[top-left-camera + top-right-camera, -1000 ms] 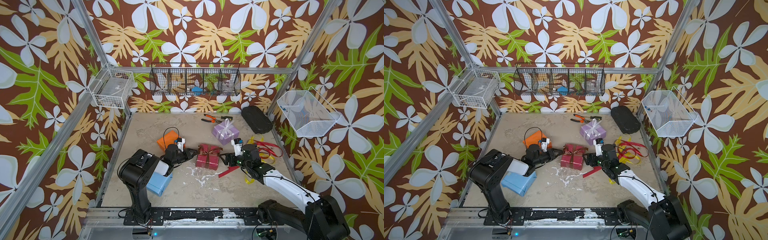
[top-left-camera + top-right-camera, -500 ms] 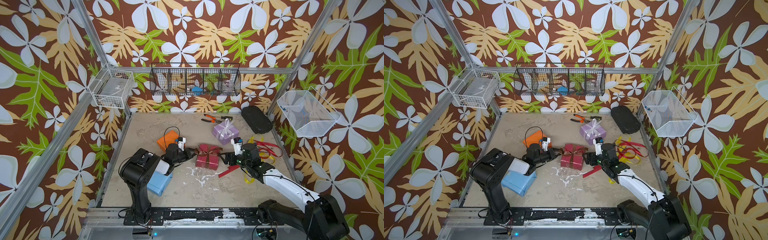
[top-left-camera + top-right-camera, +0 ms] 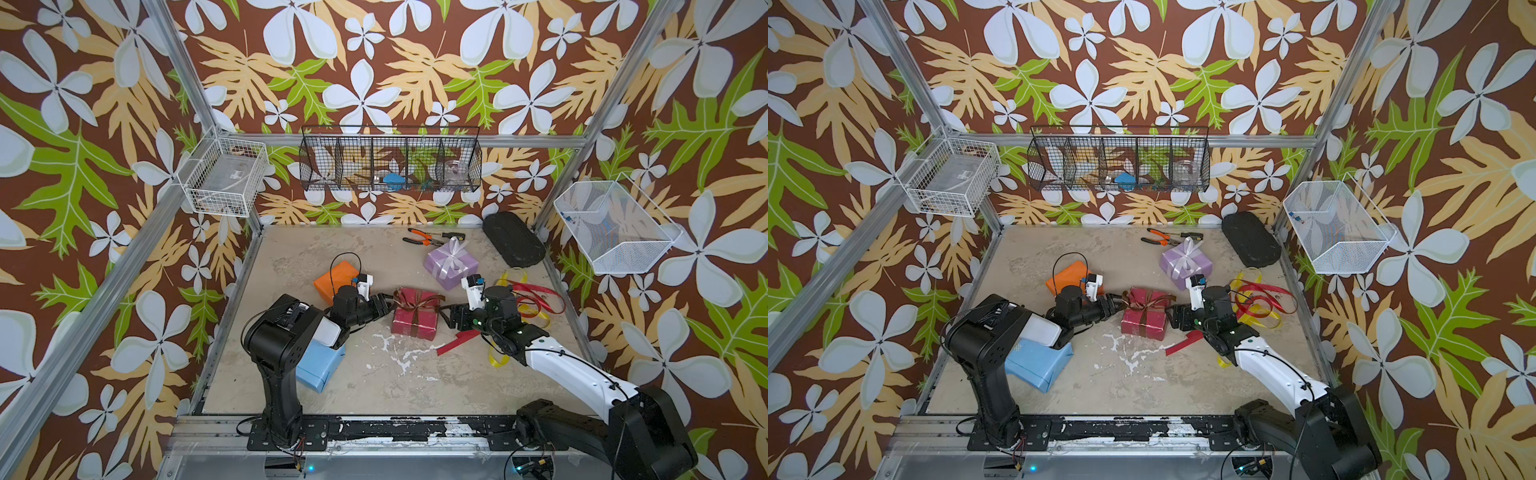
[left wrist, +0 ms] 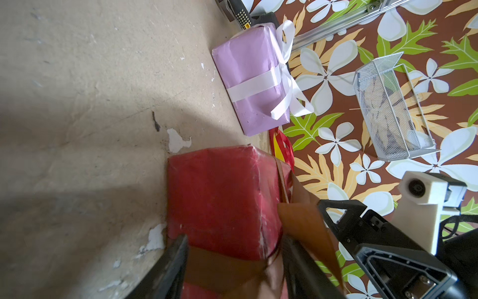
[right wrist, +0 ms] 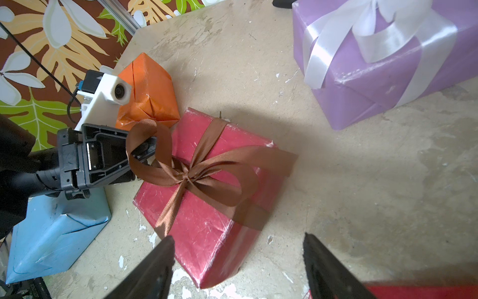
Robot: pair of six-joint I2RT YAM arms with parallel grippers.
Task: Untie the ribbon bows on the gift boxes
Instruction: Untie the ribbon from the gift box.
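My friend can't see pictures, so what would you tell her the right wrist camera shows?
A dark red gift box with a tied brown bow fills the middle, and the left gripper is at one bow loop. Around it lie a lilac box with a white bow, an orange box and a light blue box.

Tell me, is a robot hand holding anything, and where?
Nothing is gripped. The left gripper is open at the loop of the brown ribbon; the right gripper is open too.

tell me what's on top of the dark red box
A brown ribbon tied in a bow, with its bands crossing the top of the dark red box. The paper beneath the bands and the knot is covered, so it cannot be seen.
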